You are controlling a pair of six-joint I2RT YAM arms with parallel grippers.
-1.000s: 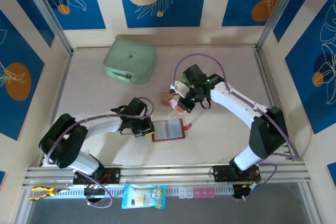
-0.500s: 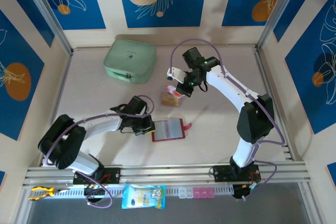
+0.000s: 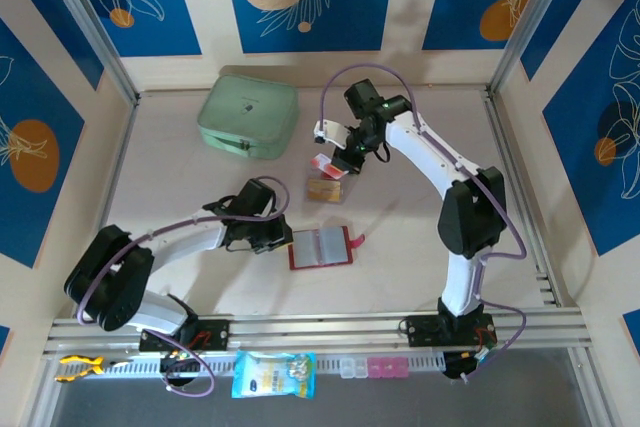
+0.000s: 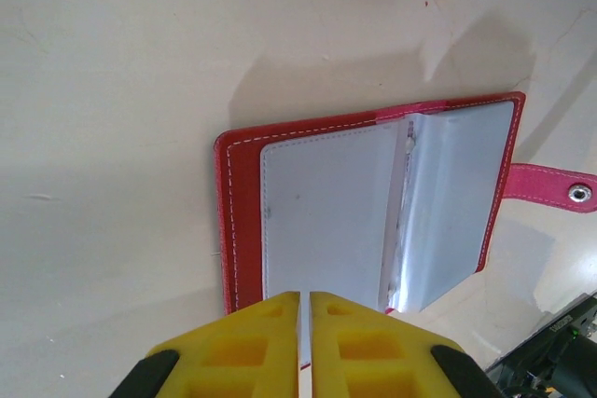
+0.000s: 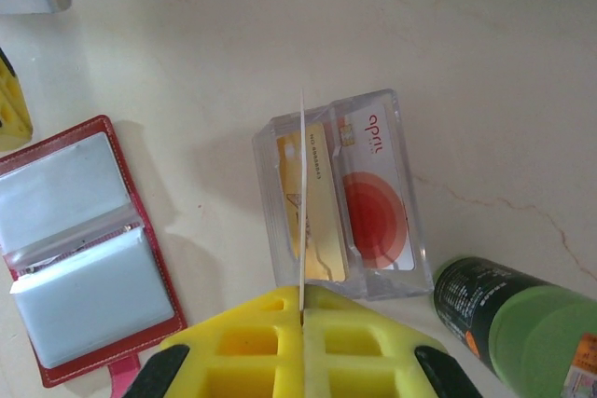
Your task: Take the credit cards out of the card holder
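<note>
The main risk lies with the right end effector (image 5: pixel 303 300), which is clamped on one credit card (image 5: pixel 302 184). It holds the card on edge above the clear tray (image 5: pixel 266 184). The grip covers only the upper end of a thin, slick plastic card. If it meets the tray wall off-square, we expect it to twist in the pads or slip free. The tray looks light and sits on a smooth desk (image 4: pixel 121 62), so a downward push could make it skid or tip. That could spill the red-circle card (image 5: pixel 373 202) and the tan card (image 5: pixel 322 221) already lying in it. The green can (image 5: pixel 522 323) stands just beside the tray's corner, and a wide swing of the wrist could knock it.

The card holder (image 4: pixel 336 212) lies open on the desk, near the tray and apart from it. The left end effector (image 4: pixel 305 300) has its jaws nearly together over the holder's near edge. It neither pinches the cover nor presses on it. If it bumps the holder, we judge the raised sleeve could flop and the cover could swing shut.

The holder is flat and stitched, in dark red, with a snap on its strap tab (image 4: pixel 546 188). Its sleeves are greyish, glossy film and look empty to us. The tray is hard, clear and box-shaped, the cards are stiff and printed, and the can is round and matte.
</note>
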